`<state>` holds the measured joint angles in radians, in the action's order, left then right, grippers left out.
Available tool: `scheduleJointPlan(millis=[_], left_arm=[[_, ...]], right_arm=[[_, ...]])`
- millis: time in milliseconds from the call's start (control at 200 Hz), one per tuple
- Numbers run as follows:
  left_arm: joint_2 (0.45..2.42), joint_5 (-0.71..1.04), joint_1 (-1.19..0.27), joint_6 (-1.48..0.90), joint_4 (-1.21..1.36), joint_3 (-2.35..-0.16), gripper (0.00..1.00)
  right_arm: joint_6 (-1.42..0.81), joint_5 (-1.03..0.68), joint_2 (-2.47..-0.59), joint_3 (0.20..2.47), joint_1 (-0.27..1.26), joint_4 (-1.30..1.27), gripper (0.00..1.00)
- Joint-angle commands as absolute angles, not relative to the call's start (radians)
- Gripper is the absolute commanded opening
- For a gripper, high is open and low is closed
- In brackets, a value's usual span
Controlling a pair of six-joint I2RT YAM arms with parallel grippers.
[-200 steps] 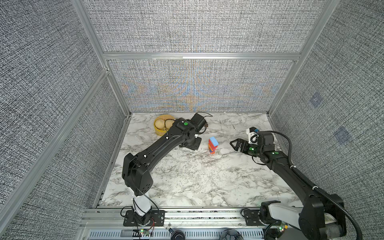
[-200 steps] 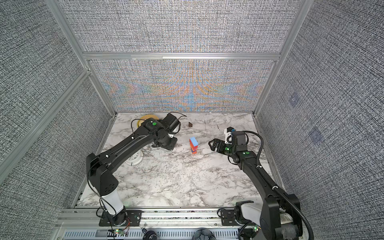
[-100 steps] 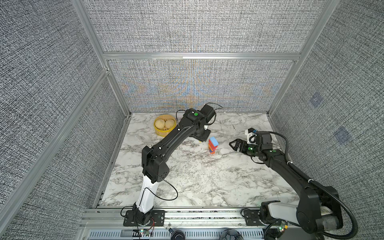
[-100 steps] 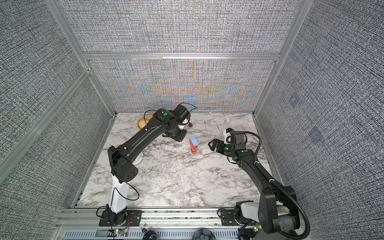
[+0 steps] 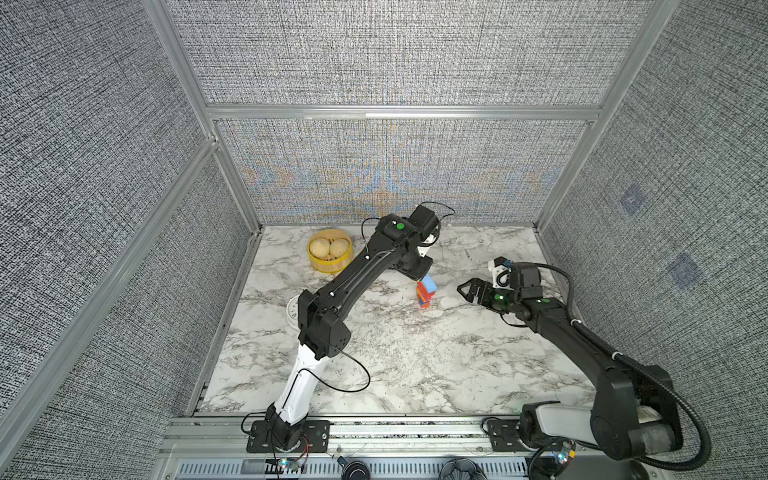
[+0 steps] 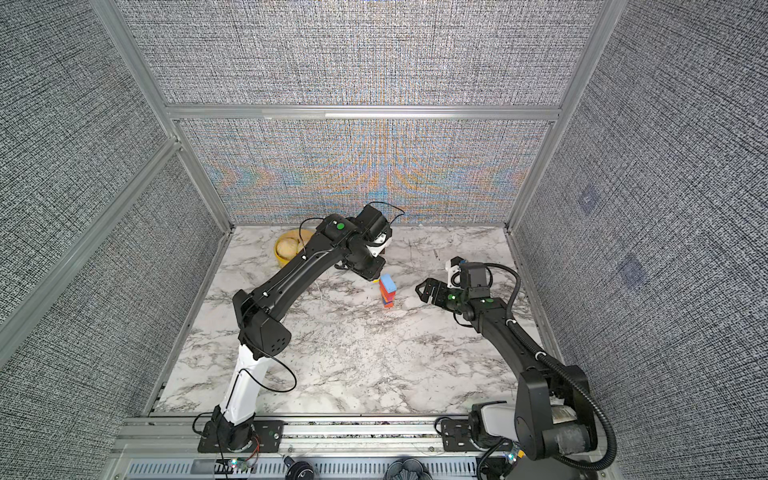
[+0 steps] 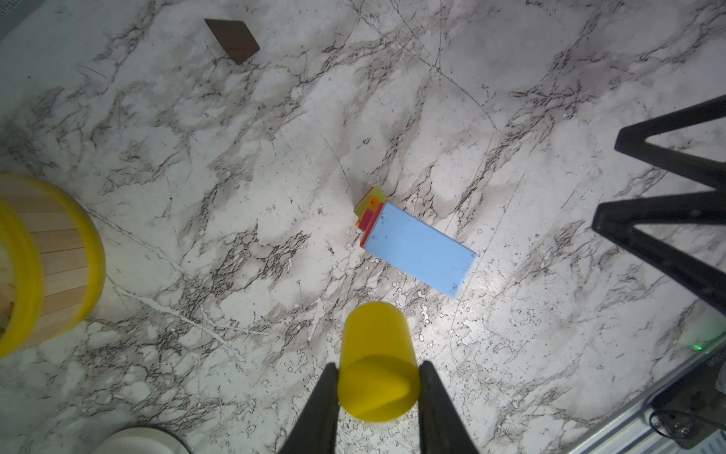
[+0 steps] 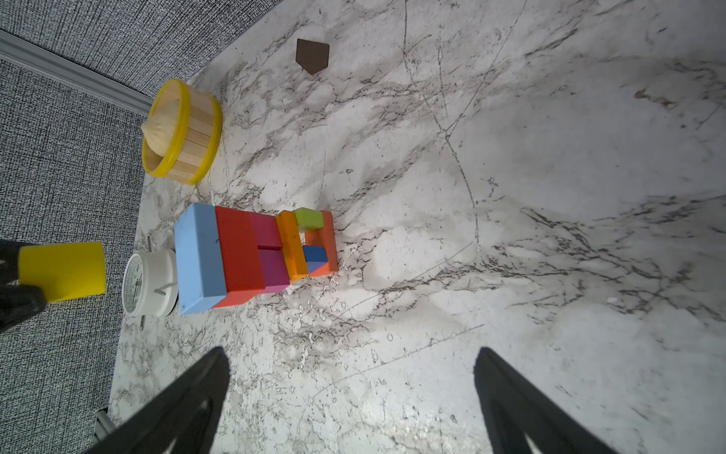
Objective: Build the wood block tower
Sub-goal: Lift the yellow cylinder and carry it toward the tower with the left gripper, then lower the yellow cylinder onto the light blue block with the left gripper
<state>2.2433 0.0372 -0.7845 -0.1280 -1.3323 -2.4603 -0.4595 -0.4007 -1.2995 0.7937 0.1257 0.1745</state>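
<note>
The left gripper (image 7: 380, 366) was clamped on the sides of a yellow cylinder (image 7: 373, 334), which hung upright, flat end down. The tower (image 5: 427, 291) stood towards the back of the table (image 5: 415, 365), about midway between its left and right edges. A blue bar (image 7: 420, 247) formed its top, with red, pink, orange, lime and blue pieces below.

The step in hand looked like setting the cylinder on that bar. In the left wrist view the cylinder sat short of the bar, not yet over it, and the right wrist view showed it higher than the tower's top. To do it well, I judged it should be carried sideways at that height until centred on the bar. Then it should go straight down and be let go only once its flat end was fully seated. A brush against the bar could topple the slim stack.

The left arm reached from the near edge towards the back, elbow raised and wrist bent down. The right arm reached in along the right side, elbow also raised. The right gripper (image 8: 351, 355) had its jaws wide apart and empty, pointing at the tower from well clear of it.

A dark brown block (image 7: 233, 39) lay loose near the back edge.
</note>
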Motion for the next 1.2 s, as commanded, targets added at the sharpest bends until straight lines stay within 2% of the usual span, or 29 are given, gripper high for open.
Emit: scheduleJointPlan(millis=[0,1195], left_arm=[[2.257,0.063,-0.788,-0.112,-1.313,-2.479,0.3],[2.336,0.083,-0.807,-0.102,-1.321,-2.554,0.31]], right_arm=[[-0.45,-0.411,-1.304,0.805,0.126,0.152,0.99],[-0.457,-0.431,-1.328,0.801,0.127,0.137,0.99]])
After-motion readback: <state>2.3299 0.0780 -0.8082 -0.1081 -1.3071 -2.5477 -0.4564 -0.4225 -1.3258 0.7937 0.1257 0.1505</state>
